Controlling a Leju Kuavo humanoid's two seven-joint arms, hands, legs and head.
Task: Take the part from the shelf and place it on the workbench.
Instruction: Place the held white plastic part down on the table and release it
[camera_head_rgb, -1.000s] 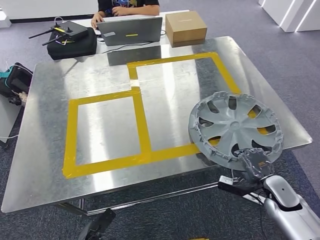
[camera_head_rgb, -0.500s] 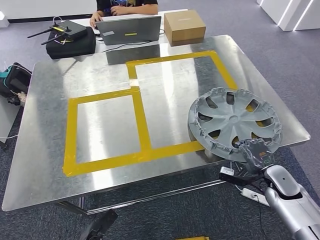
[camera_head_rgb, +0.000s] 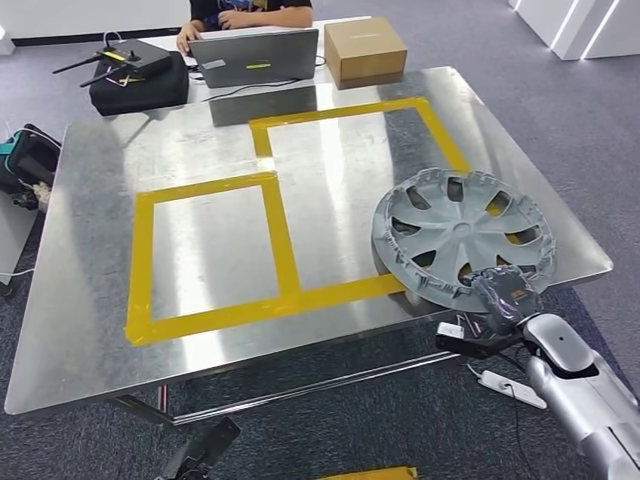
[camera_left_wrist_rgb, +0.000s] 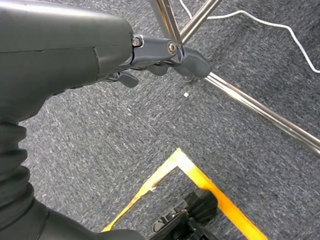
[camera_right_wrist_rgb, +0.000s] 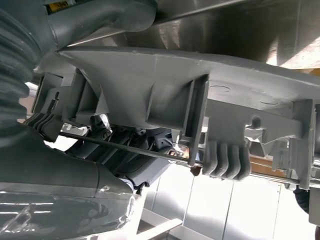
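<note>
Hubcap (camera_head_rgb: 464, 237), one: grey plastic wheel cover with slotted spokes, at about 4 o'clock on the workbench (camera_head_rgb: 90, 260), its near edge overhanging the front rim and tilted slightly. It overlaps the near right corner of the further taped rectangle. Ribs, clips and a thin wire ring on its underside (camera_right_wrist_rgb: 181, 100) appear in the right wrist view.

Right hand (camera_head_rgb: 504, 297), one: at 5 o'clock, grips the near rim of the hubcap, fingers on top and thumb beneath, on a silver arm (camera_head_rgb: 581, 395) entering from the lower right.

Left hand (camera_left_wrist_rgb: 166, 55), one: hangs over grey carpet beside the bench's chrome legs, fingers (camera_left_wrist_rgb: 190, 60) loosely extended, holding nothing.

Floor items near the bench: one white power strip (camera_head_rgb: 512, 388) at 5 o'clock; yellow floor tape (camera_left_wrist_rgb: 203, 182).

Workbench: one bare metal top carrying two yellow tape rectangles (camera_head_rgb: 283, 240) sharing a side, the nearer at 9 o'clock, the further at 1 o'clock.

Black bag (camera_head_rgb: 30, 165), one, off the bench's left edge at 10 o'clock.

Far table beyond the bench, 11 to 1 o'clock: one black case (camera_head_rgb: 140, 85) with antenna device on top, one grey laptop (camera_head_rgb: 256, 58), one brown cardboard box (camera_head_rgb: 364, 50). One person (camera_head_rgb: 249, 12) seated behind the laptop, a hand beside it.
</note>
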